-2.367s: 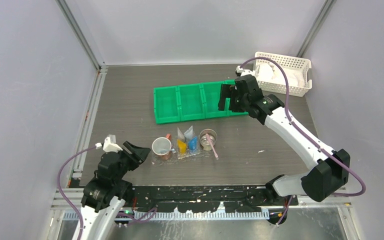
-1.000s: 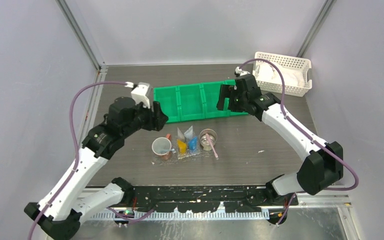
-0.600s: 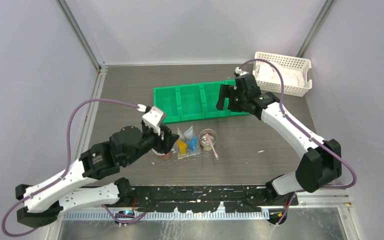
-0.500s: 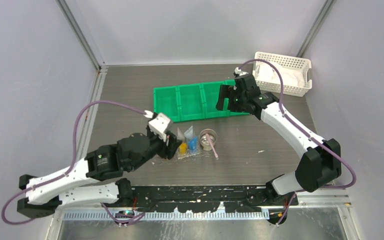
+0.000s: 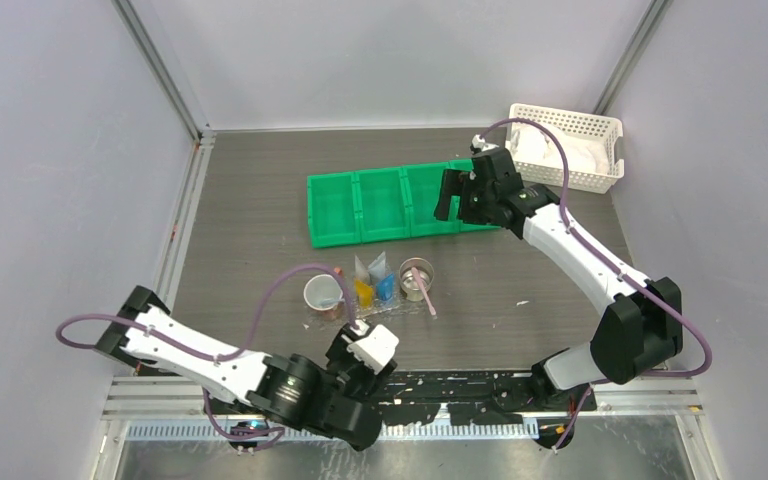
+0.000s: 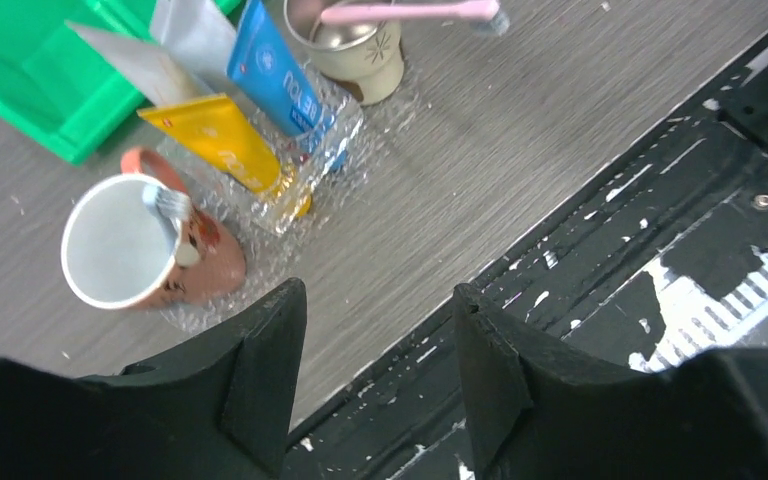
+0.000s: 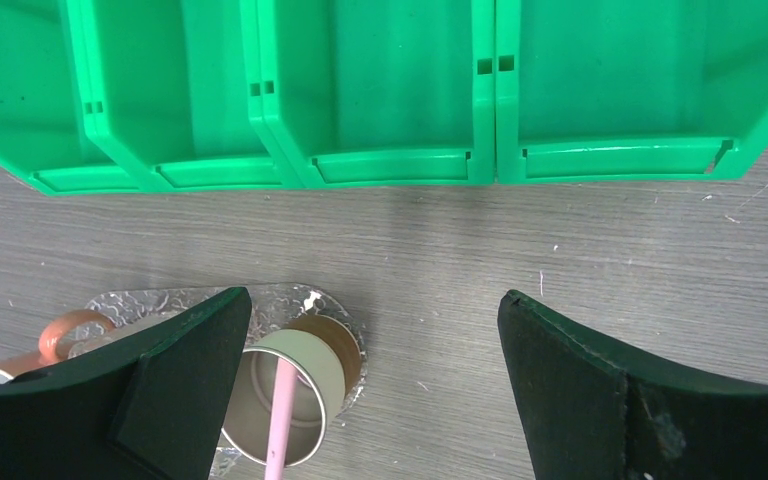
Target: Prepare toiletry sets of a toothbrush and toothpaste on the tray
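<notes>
Left arm is folded right down low along the near edge of the table, its white link lying almost flat from the left and the wrist kinked up toward the tray. The left gripper (image 6: 375,385) hangs over the table's front lip, just short of the tray (image 6: 362,108), fingers partway apart with nothing between them. Over to the right arm: it rises from its base at the near right, bends at the elbow and stretches long and diagonal toward the far side, wrist tipped down, putting the right gripper (image 7: 375,385) above the right end of the green bin (image 5: 380,205). Its fingers are spread as wide as they go and hold nothing at all. And the goods? All gathered on the crinkly clear tray in the middle of the table, well apart from that right gripper. 4 toothpaste tubes, the yellow-orange toothpaste (image 6: 225,140), the blue toothpaste (image 6: 275,70) and two whitish ones behind them, stand upright on it in a clear holder. A mug (image 6: 120,245) with an orange handle stands at the tray's left end with the bristle head of the grey toothbrush (image 6: 165,205) poking up inside. At the right end, a metal cup (image 6: 345,45) carries the pink toothbrush (image 6: 410,12), leaning out over its rim. A white lattice basket (image 5: 565,145) sits in the far right corner.
</notes>
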`<state>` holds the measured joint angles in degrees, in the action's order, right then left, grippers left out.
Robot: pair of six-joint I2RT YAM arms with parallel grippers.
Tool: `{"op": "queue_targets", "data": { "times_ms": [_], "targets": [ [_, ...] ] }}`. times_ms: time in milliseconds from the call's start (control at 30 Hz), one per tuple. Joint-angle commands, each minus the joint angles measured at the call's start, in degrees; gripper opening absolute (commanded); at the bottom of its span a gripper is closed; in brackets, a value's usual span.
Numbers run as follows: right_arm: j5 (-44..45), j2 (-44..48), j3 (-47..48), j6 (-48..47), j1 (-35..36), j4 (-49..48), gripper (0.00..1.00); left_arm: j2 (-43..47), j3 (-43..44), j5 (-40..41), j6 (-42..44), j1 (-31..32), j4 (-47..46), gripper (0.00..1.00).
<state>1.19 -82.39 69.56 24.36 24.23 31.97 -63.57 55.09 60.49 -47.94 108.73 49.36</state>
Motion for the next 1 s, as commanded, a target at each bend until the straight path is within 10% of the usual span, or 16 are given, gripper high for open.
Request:
{"op": "queue_targets", "data": {
  "times_ms": [0,467,967],
  "targets": [
    [-0.2,2.2,0.1,1.0,-0.7,-0.4,1.0,-4.9,0.5,6.4,-19.9,1.9,7.1,0.57],
    [-3.2,2.2,0.0,1.5,-1.1,-0.2,1.0,-9.8,-14.2,3.1,-62.6,2.0,11.3,0.59],
    [-4.5,1.3,0.5,2.4,-1.1,-0.2,1.0,-6.9,-26.4,-1.5,-66.6,-1.6,1.3,0.61]
  ]
}}
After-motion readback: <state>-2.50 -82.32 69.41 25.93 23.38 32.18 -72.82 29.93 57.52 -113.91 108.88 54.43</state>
